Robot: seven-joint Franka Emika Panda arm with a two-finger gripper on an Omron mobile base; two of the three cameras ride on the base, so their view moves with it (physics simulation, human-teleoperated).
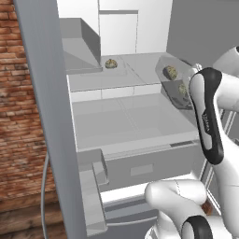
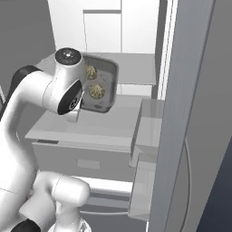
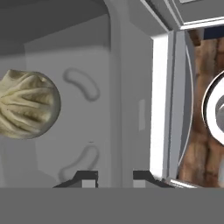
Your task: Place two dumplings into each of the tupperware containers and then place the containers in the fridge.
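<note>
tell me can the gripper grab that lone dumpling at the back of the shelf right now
Probably not: the gripper is shut on the container, tilted, with two dumplings inside. The lone dumpling sits apart, farther back on the fridge shelf.

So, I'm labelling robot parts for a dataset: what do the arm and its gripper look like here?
The arm is glossy white, built of rounded, bulbous links with black bands at the joints. One link carries a long black oval panel with small pale lettering, too small to read. A joint cap is a black disc with a grey centre. No loose cables show. The gripper ends in two small dark, squarish finger tips.
</note>
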